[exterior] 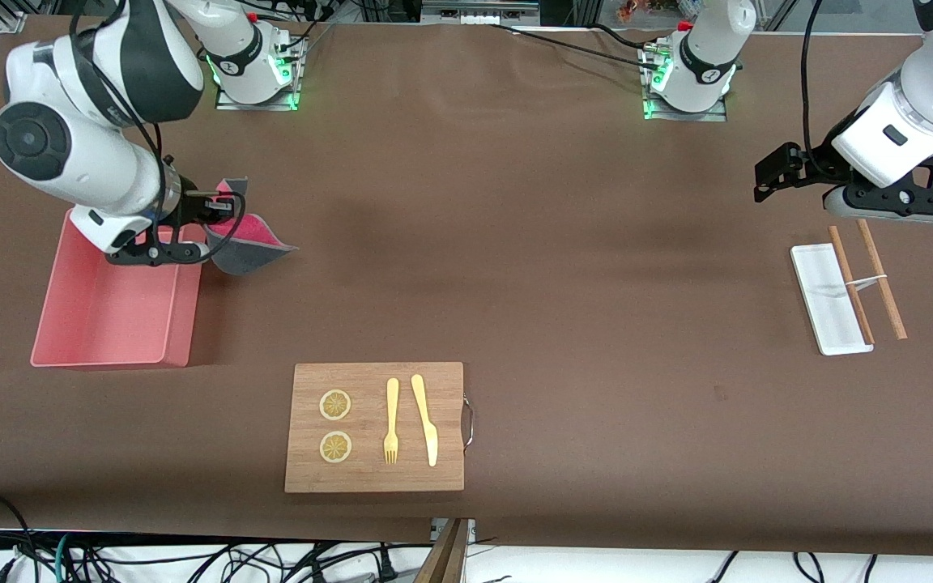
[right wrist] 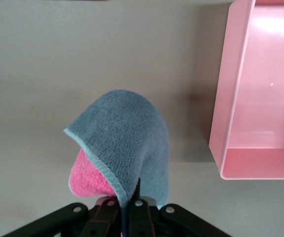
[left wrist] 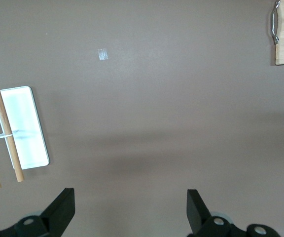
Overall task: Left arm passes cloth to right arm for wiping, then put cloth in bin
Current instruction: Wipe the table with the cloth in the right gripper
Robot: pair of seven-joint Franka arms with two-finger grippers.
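My right gripper point(exterior: 219, 206) is shut on the cloth point(exterior: 252, 239), grey outside and pink inside, which hangs folded in the air beside the salmon-pink bin point(exterior: 106, 304). In the right wrist view the cloth point(right wrist: 124, 140) droops from my gripper point(right wrist: 128, 205) over bare table, with the bin point(right wrist: 230, 123) close beside it. My left gripper point(exterior: 774, 174) is open and empty, waiting in the air at the left arm's end of the table, near the white tray point(exterior: 827, 295). Its fingers point(left wrist: 63, 207) stand wide apart over bare table.
Two wooden sticks point(exterior: 867, 279) lie lengthwise at the white tray's side; both also show in the left wrist view point(left wrist: 6, 133). A wooden cutting board point(exterior: 375, 427) with two lemon slices, a yellow fork and a yellow knife lies near the front camera.
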